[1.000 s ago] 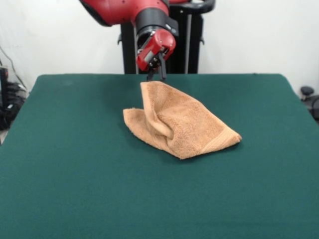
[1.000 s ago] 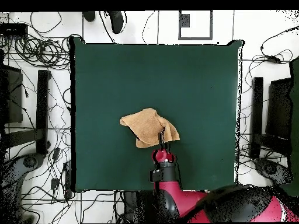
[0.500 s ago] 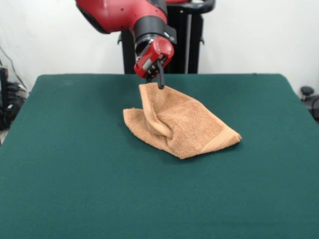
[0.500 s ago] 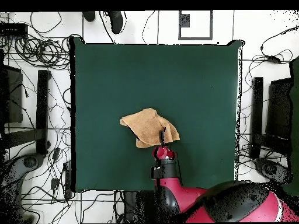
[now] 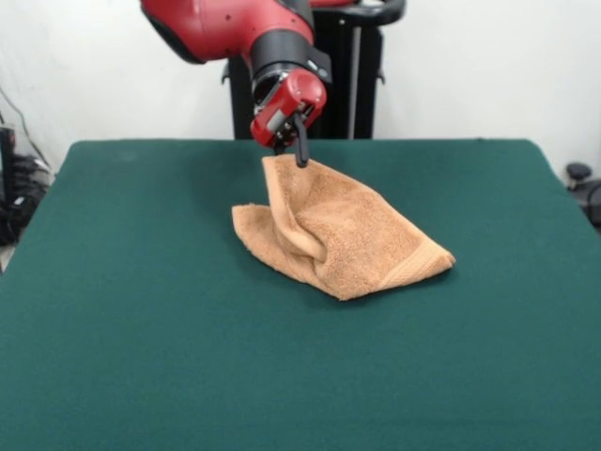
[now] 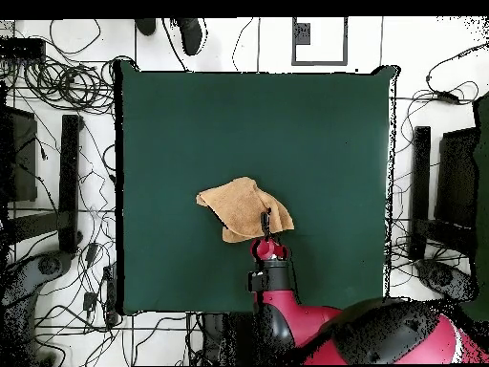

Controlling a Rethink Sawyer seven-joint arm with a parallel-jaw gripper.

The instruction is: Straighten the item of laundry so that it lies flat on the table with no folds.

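Observation:
The light orange-tan towel (image 5: 343, 235) lies crumpled on the dark green table (image 5: 141, 357), a little toward the robot's side of centre. Its far corner stands up in a raised fold and a woven band runs along its near right hem. No care label shows. My gripper (image 5: 291, 155) hangs from the red arm right at the top of that raised corner, its fingers (image 5: 301, 150) open and astride the cloth edge. In the overhead view the towel (image 6: 239, 205) sits just above the gripper (image 6: 267, 225).
The black pedestal (image 5: 347, 85) stands behind the table's far edge. Cables and black stands (image 6: 67, 172) surround the table on the floor. Green felt stretches wide on all sides of the towel.
My gripper has come down and slightly toward the towel, from just above the raised corner to its top edge. The towel's shape has not changed.

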